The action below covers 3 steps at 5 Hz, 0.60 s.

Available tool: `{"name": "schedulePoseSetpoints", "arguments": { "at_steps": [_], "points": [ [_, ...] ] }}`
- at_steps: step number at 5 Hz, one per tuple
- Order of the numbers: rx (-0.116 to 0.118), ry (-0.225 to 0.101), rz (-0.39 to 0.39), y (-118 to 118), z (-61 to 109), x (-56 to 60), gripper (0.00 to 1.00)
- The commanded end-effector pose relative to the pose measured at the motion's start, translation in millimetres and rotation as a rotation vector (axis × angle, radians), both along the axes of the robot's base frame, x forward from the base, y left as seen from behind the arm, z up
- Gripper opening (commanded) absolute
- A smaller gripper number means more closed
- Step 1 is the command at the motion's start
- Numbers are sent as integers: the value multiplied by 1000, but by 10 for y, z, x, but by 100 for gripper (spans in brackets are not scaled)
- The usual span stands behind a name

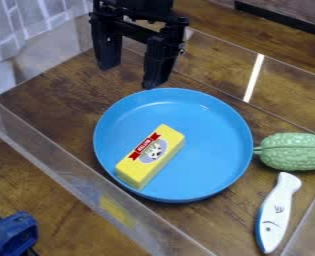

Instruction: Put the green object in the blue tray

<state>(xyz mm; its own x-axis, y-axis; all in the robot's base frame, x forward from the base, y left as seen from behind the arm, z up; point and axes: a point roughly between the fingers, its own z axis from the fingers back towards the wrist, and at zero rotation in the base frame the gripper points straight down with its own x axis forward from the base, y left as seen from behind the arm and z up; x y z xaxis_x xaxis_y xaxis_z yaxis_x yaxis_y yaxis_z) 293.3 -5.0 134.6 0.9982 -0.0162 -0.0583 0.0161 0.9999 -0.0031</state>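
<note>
The green object (293,152) is a pale green bumpy oval toy lying on the wooden table just outside the right rim of the blue tray (213,120). That round blue tray sits in the middle and holds a yellow block with a red label (150,156). My black gripper (133,70) hangs above the table behind the tray's far left rim, pointing down, its two fingers spread apart with nothing between them. It is well away from the green object.
A white-and-blue fish-shaped toy (276,210) lies at the right front, below the green object. Clear plastic walls (66,170) enclose the table along the left and front. A blue item (6,238) shows at the bottom left corner.
</note>
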Motion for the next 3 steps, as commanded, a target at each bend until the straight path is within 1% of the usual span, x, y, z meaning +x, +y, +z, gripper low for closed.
{"name": "schedulePoseSetpoints", "arguments": {
  "at_steps": [1, 2, 3],
  "points": [
    [-4, 15, -10, 21, -25, 37, 100],
    [-11, 27, -52, -14, -65, 123, 100],
    [-15, 41, -57, -59, -120, 67, 100]
  ]
}}
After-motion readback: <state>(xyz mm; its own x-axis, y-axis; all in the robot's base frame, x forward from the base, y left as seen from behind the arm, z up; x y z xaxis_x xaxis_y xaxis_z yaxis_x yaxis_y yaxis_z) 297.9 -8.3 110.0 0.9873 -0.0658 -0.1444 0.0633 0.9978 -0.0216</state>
